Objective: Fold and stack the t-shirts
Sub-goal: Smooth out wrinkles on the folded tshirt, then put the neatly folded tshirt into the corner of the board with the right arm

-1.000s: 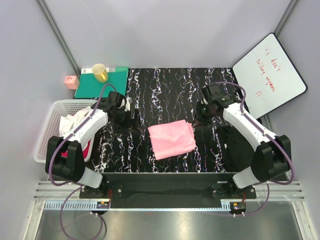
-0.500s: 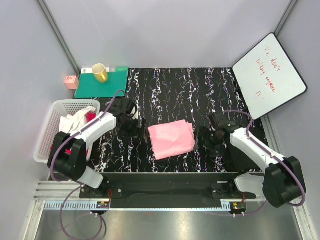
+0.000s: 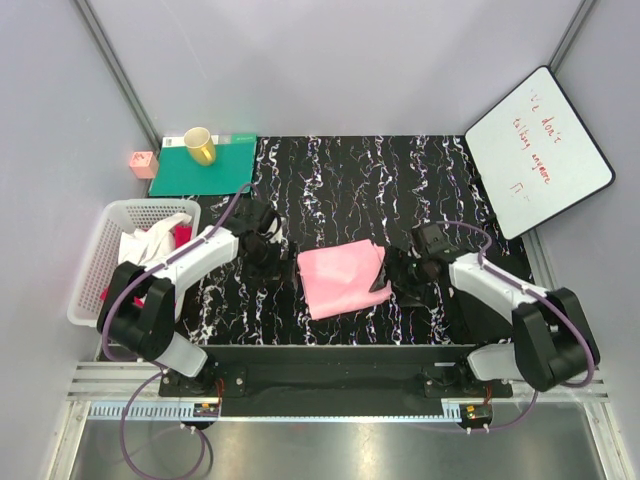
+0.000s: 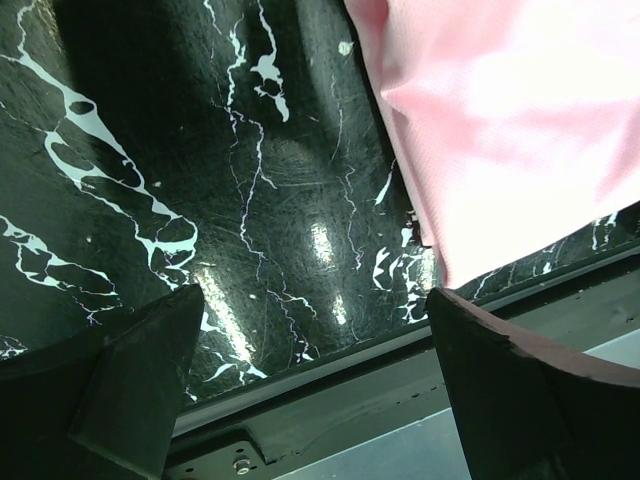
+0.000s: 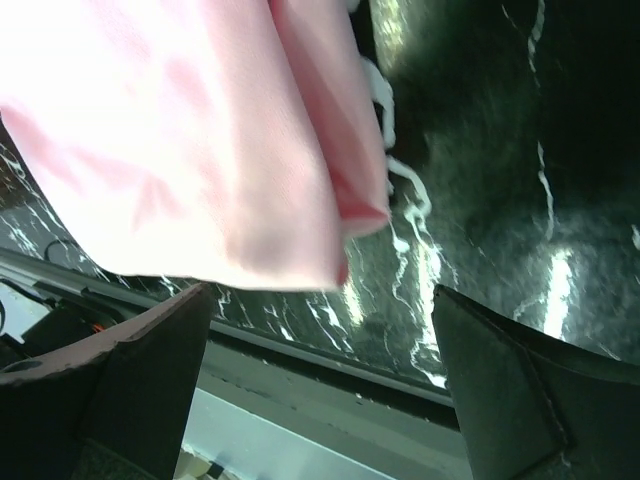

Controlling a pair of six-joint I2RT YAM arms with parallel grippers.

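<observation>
Now | light pink t-shirt (image 3: 343, 278): folded, centre of table (image 3: 330, 180), between both arms | right gripper (image 3: 392, 276): jaws wide, empty, at its right edge, nearer | left gripper (image 3: 277, 255): wide, empty, just beside its left edge | white t-shirt (image 3: 150, 240): in basket (image 3: 98, 255), left.

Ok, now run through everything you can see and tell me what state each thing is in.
Light pink t-shirt: folded, lying flat on the table.
White t-shirt: crumpled, unfolded, in the basket.
Red t-shirt: bunched in the basket, mostly hidden.
Left claw: open, empty, by the pink shirt's left edge.
Right claw: open, empty, at the pink shirt's right edge.
Yellow cup: upright on the green mat.
</observation>
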